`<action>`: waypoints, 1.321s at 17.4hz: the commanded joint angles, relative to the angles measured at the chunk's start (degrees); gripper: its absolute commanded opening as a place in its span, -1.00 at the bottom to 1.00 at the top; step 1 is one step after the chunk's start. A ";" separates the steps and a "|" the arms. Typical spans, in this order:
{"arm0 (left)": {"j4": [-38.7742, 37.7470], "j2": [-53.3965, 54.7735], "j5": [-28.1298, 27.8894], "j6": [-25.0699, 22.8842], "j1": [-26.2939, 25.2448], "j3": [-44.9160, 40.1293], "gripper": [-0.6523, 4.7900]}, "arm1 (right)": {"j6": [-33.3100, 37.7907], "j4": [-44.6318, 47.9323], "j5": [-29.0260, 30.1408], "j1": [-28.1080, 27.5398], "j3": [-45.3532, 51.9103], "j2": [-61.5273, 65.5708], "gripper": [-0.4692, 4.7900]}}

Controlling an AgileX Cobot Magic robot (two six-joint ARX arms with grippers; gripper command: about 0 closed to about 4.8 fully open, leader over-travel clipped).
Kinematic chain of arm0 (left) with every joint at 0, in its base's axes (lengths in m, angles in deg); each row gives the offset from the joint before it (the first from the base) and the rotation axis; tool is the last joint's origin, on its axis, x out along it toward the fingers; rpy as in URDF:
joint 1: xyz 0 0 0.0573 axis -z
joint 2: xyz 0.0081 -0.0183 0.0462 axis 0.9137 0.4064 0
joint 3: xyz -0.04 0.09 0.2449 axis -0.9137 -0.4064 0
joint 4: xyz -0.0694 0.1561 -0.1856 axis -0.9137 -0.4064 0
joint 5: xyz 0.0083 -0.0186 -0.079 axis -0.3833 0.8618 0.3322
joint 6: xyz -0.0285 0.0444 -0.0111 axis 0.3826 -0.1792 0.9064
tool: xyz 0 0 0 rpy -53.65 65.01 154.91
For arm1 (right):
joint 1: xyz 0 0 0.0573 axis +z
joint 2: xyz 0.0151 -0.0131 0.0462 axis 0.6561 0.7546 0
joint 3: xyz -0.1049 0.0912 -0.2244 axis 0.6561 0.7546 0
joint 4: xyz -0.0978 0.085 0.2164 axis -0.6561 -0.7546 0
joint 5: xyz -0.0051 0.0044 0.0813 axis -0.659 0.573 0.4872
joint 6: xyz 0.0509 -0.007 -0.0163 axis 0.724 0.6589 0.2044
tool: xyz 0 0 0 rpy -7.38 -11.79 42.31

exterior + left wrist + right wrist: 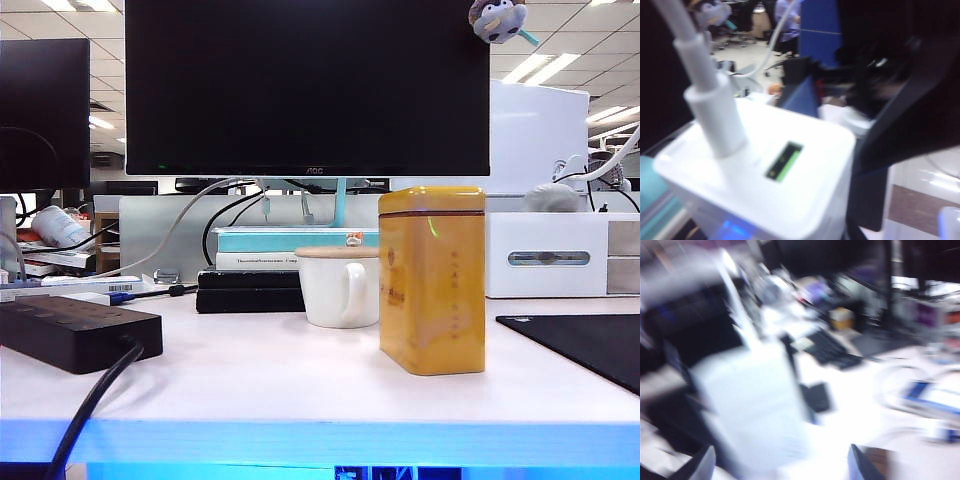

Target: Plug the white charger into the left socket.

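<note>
Filling most of the left wrist view, the white charger [760, 185] sits right in front of the left gripper [805, 210], its thin white cable [695, 65] rising from a collar on its top face, beside a small dark window lit green. One dark finger [900, 135] stands against the charger's side; the jaws look partly closed on the block, which I take to be held. In the right wrist view everything is smeared by motion: a pale white block, probably the same charger [752, 405], looms near the right gripper [780, 465], whose two finger tips stand well apart with nothing between them.

Neither arm nor the charger shows in the exterior view, so the block is evidently off the surface and out of that frame. I judge the carrying step is in hand, with insertion not yet begun. Next, the right gripper must close on the charger and the left let go; after that the prongs, hidden here, must be turned down and lined up with the left socket, which cannot be picked out on the black power strip [75, 330] at this low angle.

That strip lies at the near left of the white surface [300, 385], its thick black cord [95, 400] dropping over the edge. A yellow tin [432, 280] stands near the middle, a white mug [340, 288] just behind, a black mat [590, 350] at right. Farther back are a monitor [305, 85], a white box [550, 255] and ceiling lights.
</note>
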 commanded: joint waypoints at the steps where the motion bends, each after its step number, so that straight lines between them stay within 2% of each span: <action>1: 1.22 -0.26 4.04 0.81 0.02 0.35 -0.22 | -6.21 0.98 -2.43 0.09 -0.28 0.35 0.60; 9: -1.16 -0.04 4.72 0.74 0.04 0.35 -0.22 | -6.49 6.49 0.35 3.06 -0.33 0.46 0.62; 14: -1.57 0.15 6.58 0.76 0.04 0.35 -0.22 | -6.49 7.30 -2.29 6.60 -0.35 1.79 0.62; 18: -2.71 0.15 8.48 0.76 0.04 0.35 -0.22 | -6.03 9.57 -4.66 6.60 -0.35 2.12 0.61; 23: -3.02 0.15 8.63 0.76 0.04 0.35 -0.22 | -4.37 9.42 -4.63 6.60 -0.35 2.14 0.61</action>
